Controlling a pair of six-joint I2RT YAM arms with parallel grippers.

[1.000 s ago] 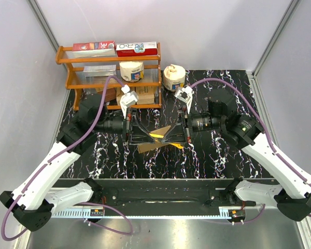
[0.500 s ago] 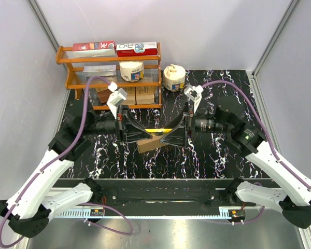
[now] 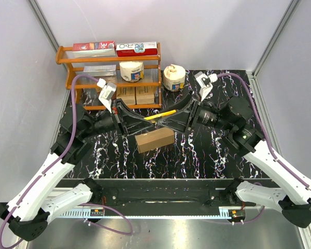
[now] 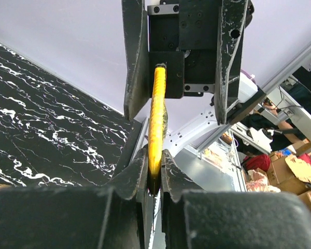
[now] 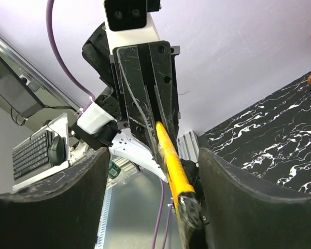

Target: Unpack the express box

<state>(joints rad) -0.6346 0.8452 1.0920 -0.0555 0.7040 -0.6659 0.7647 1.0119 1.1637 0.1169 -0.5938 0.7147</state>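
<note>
Above the bench (image 3: 197,155), my left fingers (image 4: 130,179) are pinched tight on one end of a slim yellow tool (image 4: 156,114), holding it in the air. My right fingers (image 5: 67,197) stand wide apart around its black-tipped end; whether one touches it I cannot tell. Beneath the tool, the express box (image 3: 155,140) lies flat on the bench.

Bright, even overhead light, soft shadows. Sheen on the steel strip (image 3: 160,233) at bottom. Wrist views blur their near fingers (image 4: 67,218).
</note>
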